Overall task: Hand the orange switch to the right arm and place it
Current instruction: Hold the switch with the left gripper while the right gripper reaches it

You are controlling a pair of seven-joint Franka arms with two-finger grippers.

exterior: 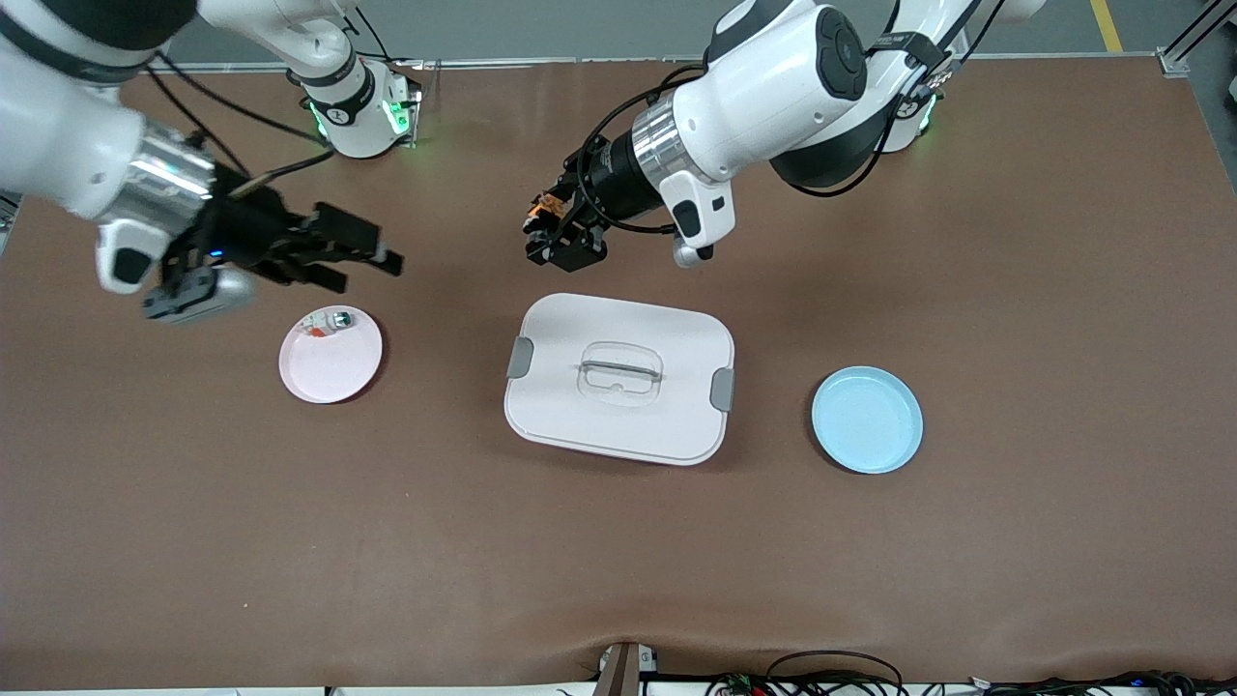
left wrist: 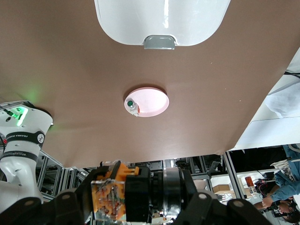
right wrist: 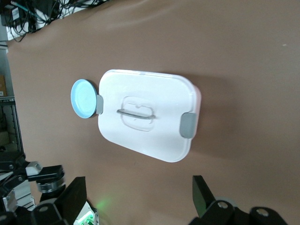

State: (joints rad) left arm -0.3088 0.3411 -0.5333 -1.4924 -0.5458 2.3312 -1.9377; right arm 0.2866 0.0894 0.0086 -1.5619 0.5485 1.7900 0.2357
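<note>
Nearest us on the table [exterior: 618,580] sit the blue plate [exterior: 867,420], white lidded box [exterior: 618,379] and pink plate [exterior: 330,362]. Above, our left end effector [exterior: 544,230] is clenched on the orange switch [exterior: 547,204]; our right end effector [exterior: 372,261] hangs released over the pink plate.

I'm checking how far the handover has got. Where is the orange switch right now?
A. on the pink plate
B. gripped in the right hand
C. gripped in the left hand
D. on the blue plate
C: the left hand is shut on the orange switch above the table, while the right hand is open and empty.
</note>
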